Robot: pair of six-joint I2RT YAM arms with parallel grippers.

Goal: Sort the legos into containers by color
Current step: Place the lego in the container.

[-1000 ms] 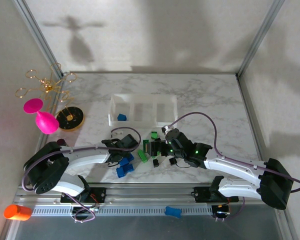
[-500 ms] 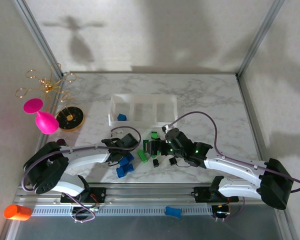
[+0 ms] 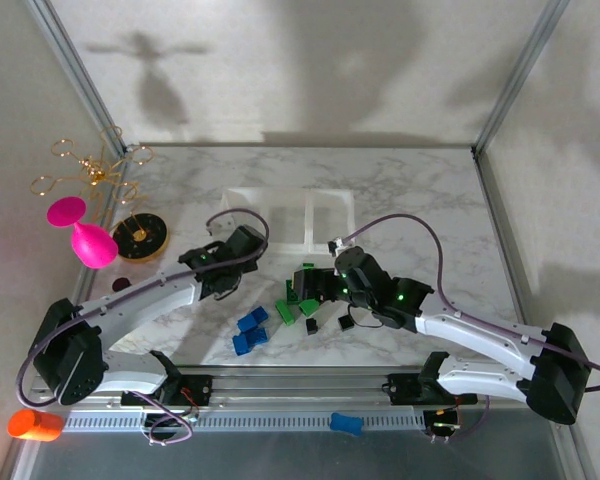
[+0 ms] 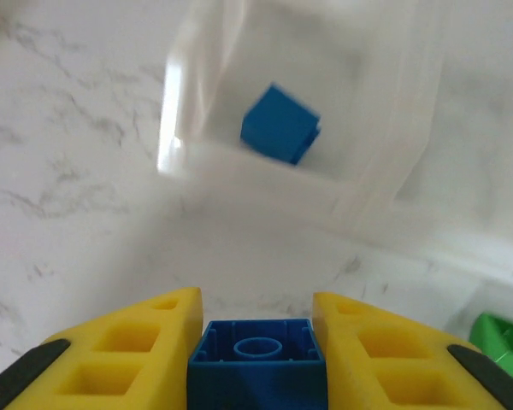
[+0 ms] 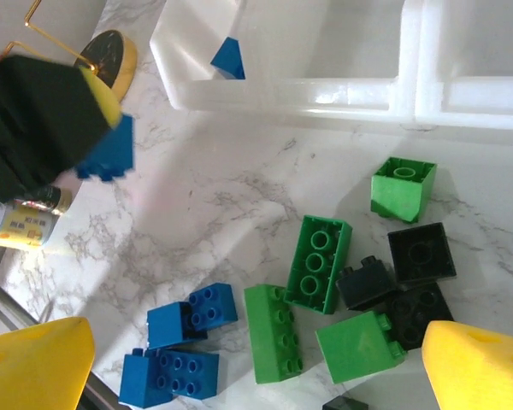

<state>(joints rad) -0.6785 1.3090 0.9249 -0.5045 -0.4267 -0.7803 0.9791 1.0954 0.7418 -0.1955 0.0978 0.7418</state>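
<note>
Left wrist view: left pincer (image 4: 256, 342) pinches a blue brick (image 4: 256, 363) near the containers (image 4: 175, 128), next likely needing to release over the compartment (image 4: 359, 77) holding blue; right pincer (image 5: 256, 363) hangs spread.

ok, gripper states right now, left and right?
Left gripper: closed on a blue lego.
Right gripper: open, holding nothing.

Bright even light, soft wall shadows, left wrist view blurred
</note>
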